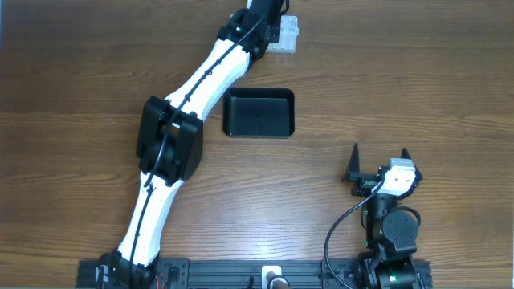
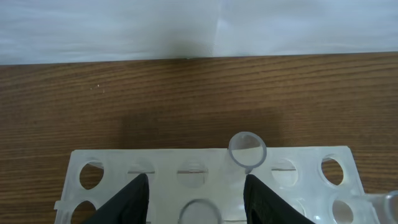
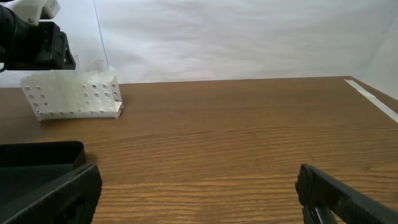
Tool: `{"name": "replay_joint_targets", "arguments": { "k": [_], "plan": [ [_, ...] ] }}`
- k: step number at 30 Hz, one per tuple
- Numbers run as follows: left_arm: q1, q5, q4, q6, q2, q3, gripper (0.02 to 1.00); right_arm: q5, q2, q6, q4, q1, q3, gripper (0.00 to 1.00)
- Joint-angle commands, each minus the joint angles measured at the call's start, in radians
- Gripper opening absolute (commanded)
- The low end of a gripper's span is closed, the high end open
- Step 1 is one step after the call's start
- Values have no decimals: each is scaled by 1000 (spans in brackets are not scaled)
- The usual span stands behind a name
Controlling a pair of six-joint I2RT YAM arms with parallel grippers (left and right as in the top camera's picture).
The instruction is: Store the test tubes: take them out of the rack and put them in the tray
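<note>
Left wrist view: left hand (image 2: 196, 183) open above the rack (image 2: 118, 160) at the worktop's far edge; a clear tube (image 2: 247, 149) stands in it. We judge tubes light, slick, brittle: pinch gently below the rim.

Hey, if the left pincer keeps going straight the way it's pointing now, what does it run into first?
The left pincer would most likely meet the test tube between its open fingers, standing in the clear rack; depth is unclear.
</note>
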Motion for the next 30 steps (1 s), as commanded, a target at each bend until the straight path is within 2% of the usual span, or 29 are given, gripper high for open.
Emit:
{"name": "replay_joint_targets", "arguments": {
  "k": [1,10,12,18,30],
  "plan": [
    [3,-15,6,15,29,23,467,-5,-11,-8,1,-7,-8,991],
    [3,-15,7,15,29,23,215,-5,-11,-8,1,-7,-8,991],
    [3,-15,7,15,28,23,187,-5,-11,-8,1,-7,-8,993],
    [3,-15,7,15,9,23,148,-5,-11,-8,2,-7,-8,993],
    [15,-15,22,61,-216,23,139,-5,-11,-8,1,-7,-8,993]
  ]
}}
